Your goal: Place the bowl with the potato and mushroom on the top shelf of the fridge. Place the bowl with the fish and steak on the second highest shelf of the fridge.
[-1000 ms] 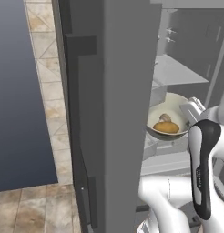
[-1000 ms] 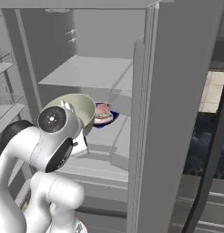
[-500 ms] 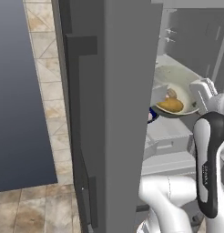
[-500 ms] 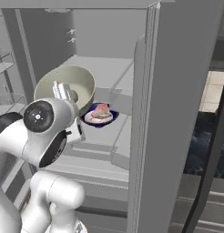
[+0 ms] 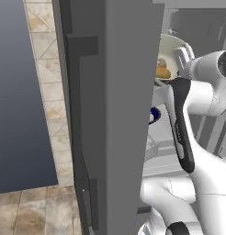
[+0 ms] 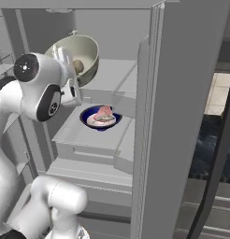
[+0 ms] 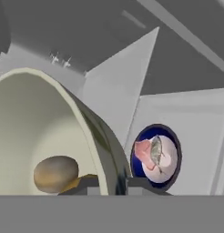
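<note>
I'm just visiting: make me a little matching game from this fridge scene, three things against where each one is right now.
Things:
1. cream bowl
2. blue bowl
3. potato

Places:
A. resting on a fridge shelf, with the steak and fish in it
B. lying inside the cream bowl
C. held up in the air by the tool, tilted

Pairs: 1-C, 2-A, 3-B

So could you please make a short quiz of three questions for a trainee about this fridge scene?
1. True or false: the dark blue bowl holding pink steak rests on a pale grey fridge shelf.
2. What does the gripper clamp? A) the cream round bowl's rim B) the fridge door
3. Name the tan oval item inside the cream bowl.

Key: 1 true; 2 A; 3 potato.
</note>
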